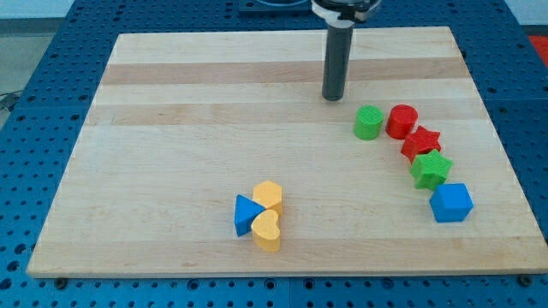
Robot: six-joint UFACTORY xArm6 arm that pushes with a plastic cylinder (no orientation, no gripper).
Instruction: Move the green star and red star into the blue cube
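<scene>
Blocks in a curved chain fill the view's right side of the wooden board point(171, 128): a green cylinder point(368, 122), a red cylinder point(401, 121), the red star point(420, 141), the green star point(430, 168) and the blue cube point(450, 203), running from upper left to lower right. My tip point(332, 97) rests on the board up and to the view's left of the green cylinder, near it but apart from every block. The rod is a bare pusher with nothing to open or clamp, and it holds nothing.

The red star touches the green star, and the green star sits just beside the blue cube, perhaps touching at a corner. I judge the task nearly finished, with only a closing nudge needed.

The risk lies in the two cylinders standing between my tip and the stars. A straight push from here would drive them into the chain, which could buckle sideways or shove the blue cube toward the board's near right edge. A yellow hexagonal block point(269, 196), a yellow heart point(267, 230) and a blue triangular block point(246, 214) sit clustered well apart, at the view's bottom centre.
</scene>
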